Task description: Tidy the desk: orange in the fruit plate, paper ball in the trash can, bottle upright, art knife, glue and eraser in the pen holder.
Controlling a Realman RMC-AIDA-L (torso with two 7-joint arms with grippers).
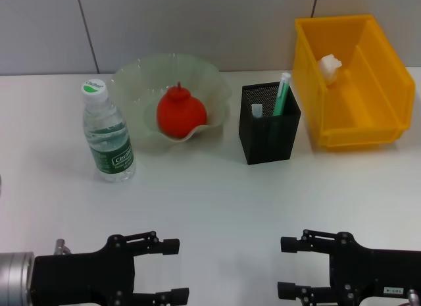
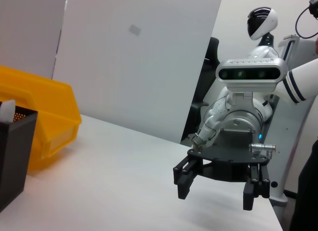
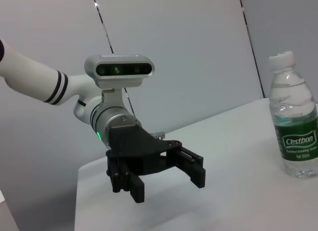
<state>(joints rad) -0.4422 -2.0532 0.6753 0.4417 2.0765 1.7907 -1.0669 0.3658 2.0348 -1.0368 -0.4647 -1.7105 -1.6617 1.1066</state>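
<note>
The round red-orange fruit (image 1: 181,112) sits inside the translucent pale-green glass bowl with the wavy rim (image 1: 135,79), and just to its left the small clear plastic water bottle with a green label (image 1: 108,133) stands upright on the plain white tabletop (image 1: 217,201). Right of the bowl, the square black metal-mesh cup (image 1: 270,125) holds a green-and-white stick and a small white-topped item, while the white crumpled paper wad (image 1: 330,64) lies in the bright yellow rectangular plastic bin (image 1: 388,89). The left gripper (image 1: 168,271) and right gripper (image 1: 289,267) hover low at the desk's near edge, both with fingers spread and empty.

Orange (image 1: 181,113) in fruit plate (image 1: 135,79)
</note>
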